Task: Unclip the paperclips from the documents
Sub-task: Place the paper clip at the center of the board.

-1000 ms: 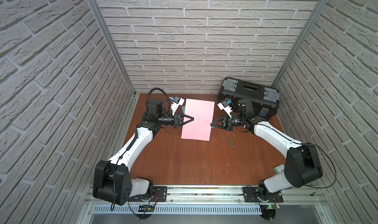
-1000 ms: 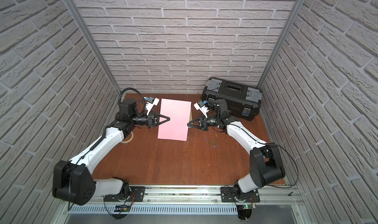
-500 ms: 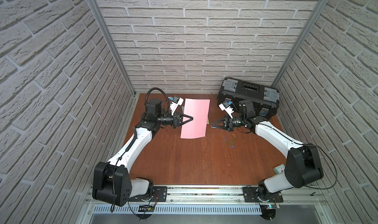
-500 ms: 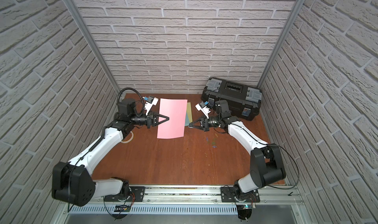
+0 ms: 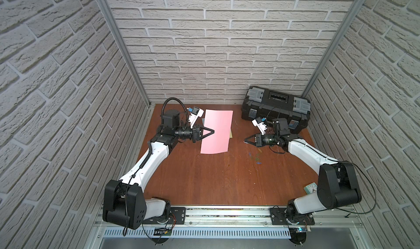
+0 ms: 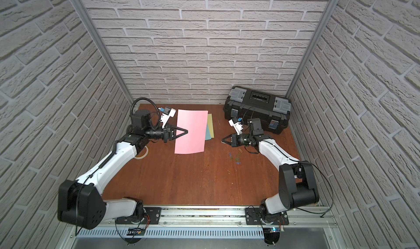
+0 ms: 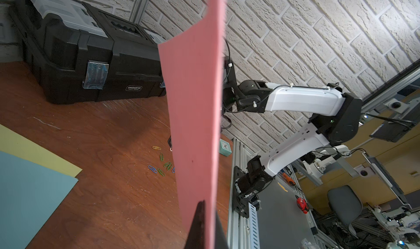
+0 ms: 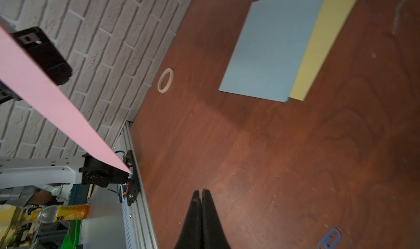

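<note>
Paperclips lie loose in a small cluster on the wooden table, just nearer than the right gripper, whose jaws are pressed together. Across from it the left gripper pinches the pink sheet by its edge, lifted off the wood. Beyond, the blue sheet and yellow sheet lie flat, overlapping, with a black toolbox against the back wall.

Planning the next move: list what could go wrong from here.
1. The left gripper pinches the pink sheet by one edge only, in the air; it bows and might slip or crease.
2. Loose paperclips lie near the shut right gripper; a low sweep could scatter them.
</note>
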